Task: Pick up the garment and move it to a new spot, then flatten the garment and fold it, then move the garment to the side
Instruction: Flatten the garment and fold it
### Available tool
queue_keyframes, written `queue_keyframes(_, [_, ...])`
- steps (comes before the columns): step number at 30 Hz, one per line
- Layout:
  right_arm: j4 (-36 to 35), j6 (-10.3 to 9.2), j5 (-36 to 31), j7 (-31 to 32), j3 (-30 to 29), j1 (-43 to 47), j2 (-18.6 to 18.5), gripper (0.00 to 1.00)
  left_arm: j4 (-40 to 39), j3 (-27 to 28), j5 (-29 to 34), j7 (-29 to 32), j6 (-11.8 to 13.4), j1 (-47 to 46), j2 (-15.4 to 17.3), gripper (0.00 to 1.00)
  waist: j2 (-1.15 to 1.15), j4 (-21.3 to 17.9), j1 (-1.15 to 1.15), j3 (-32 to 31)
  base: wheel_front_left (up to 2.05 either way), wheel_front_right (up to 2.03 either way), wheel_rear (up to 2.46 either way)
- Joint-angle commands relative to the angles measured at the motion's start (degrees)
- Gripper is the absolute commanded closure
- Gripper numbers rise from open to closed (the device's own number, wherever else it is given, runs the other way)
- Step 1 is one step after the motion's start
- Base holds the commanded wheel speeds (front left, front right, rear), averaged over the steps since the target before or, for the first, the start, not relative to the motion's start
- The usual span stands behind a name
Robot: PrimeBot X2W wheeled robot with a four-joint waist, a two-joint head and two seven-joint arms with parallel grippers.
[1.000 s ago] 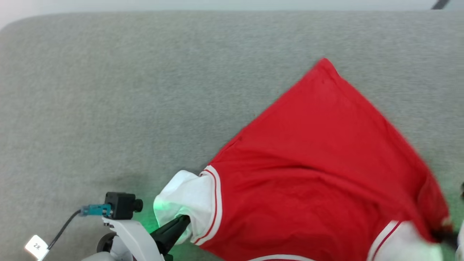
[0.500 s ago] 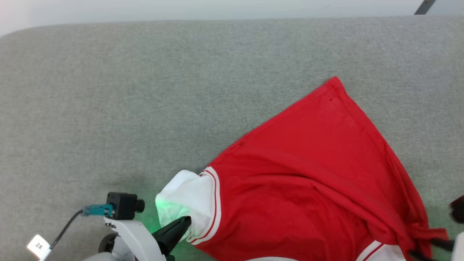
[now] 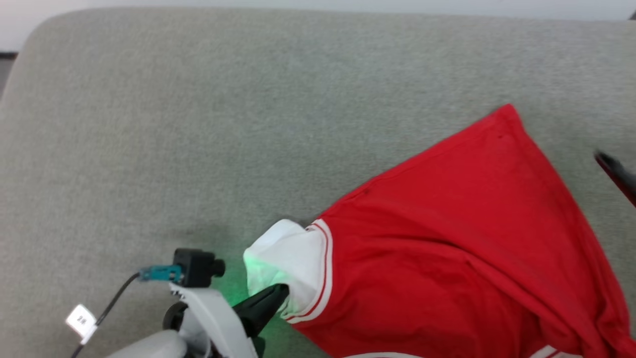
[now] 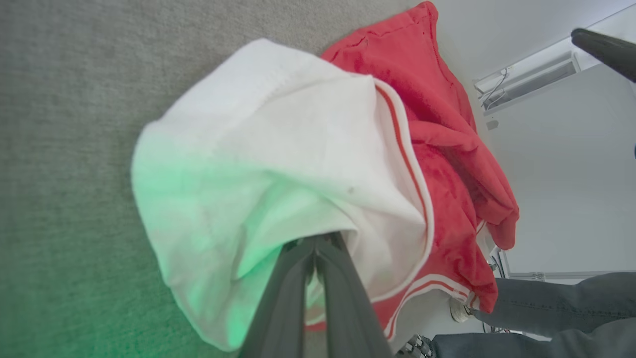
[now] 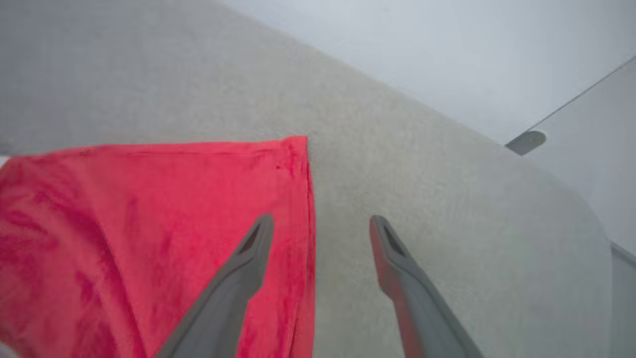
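Note:
The garment [image 3: 462,248], a red jersey with white sleeves and striped trim, lies spread on the grey table [image 3: 198,124] at the right. My left gripper [image 3: 276,296] is shut on its white sleeve [image 3: 288,258], seen close up in the left wrist view, where the gripper [image 4: 318,243] pinches the sleeve [image 4: 278,149]. My right gripper [image 5: 320,226] stands open above the garment's right edge [image 5: 303,199], holding nothing; one of its fingertips [image 3: 613,166] shows at the head view's right border.
The grey padded table's rounded far corner [image 5: 571,199] lies to the right of the garment. A person's dark trouser leg [image 4: 556,308] shows beyond the table in the left wrist view. Bare cloth stretches to the left and back.
My right gripper has opened, let go of the garment's lower right part and risen toward the far right. The red cloth has settled flatter. The camera has shifted.

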Motion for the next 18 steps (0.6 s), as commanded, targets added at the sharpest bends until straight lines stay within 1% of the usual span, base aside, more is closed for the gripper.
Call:
queue_keyframes(1, [0.9, -0.04, -0.3, -0.4, 0.6, -1.6, 0.4, 0.00, 0.1, 0.0, 0.5, 0.0, -0.4, -0.5, -0.4, 1.00, 0.00, 1.9, 0.00, 1.8, 0.00, 0.00, 0.00])
queue_keyframes(4, [8.5, -0.04, -1.9, -0.8, 7.6, -9.4, 1.5, 0.00, 1.1, 0.1, 0.6, 0.4, -1.1, -1.6, -1.7, 1.00, 0.00, 3.4, 0.00, 3.6, 0.00, 0.00, 0.00])
queue_keyframes(8, [18.8, -0.04, -2.7, -0.4, 14.8, -18.0, 2.4, 0.00, 2.8, 0.2, 0.8, 0.5, -2.2, -2.7, -3.5, 1.00, 0.00, 5.1, 0.00, 5.8, 0.00, 0.00, 0.00])
queue_keyframes(9, [23.5, -0.04, -2.5, -0.7, 18.1, -21.0, 2.6, 0.00, 3.7, 0.2, 0.9, 0.5, -2.8, -3.0, -4.3, 1.00, 0.00, 5.7, 0.00, 6.8, 0.00, 0.00, 0.00])
queue_keyframes(13, [30.5, -0.04, -1.2, -1.4, 24.6, -25.5, 2.5, 0.00, 5.8, 0.0, 1.1, 0.7, -3.7, -3.7, -5.8, 1.00, 0.00, 6.7, 0.00, 7.7, 0.00, 0.00, 0.00])
queue_keyframes(16, [34.0, -0.04, 0.2, -1.9, 29.5, -26.8, 2.4, 0.00, 7.1, -0.1, 1.0, 0.6, -4.1, -3.7, -6.1, 1.00, 0.00, 7.0, 0.00, 7.7, 0.00, 0.00, 0.00])
queue_keyframes(17, [35.0, -0.03, 1.0, -1.6, 31.0, -26.8, 2.4, 0.07, 7.5, -0.1, 1.0, 0.6, -4.2, -3.7, -6.2, 1.00, 0.00, 7.0, 0.00, 7.6, 0.00, 0.00, 0.00])
queue_keyframes(18, [35.8, -0.01, 1.9, -1.3, 32.6, -26.8, 2.3, 0.69, 7.8, -0.2, 0.9, 0.7, -4.3, -3.7, -6.2, 1.00, 0.00, 7.0, 0.00, 7.4, 0.00, 0.00, 0.00])
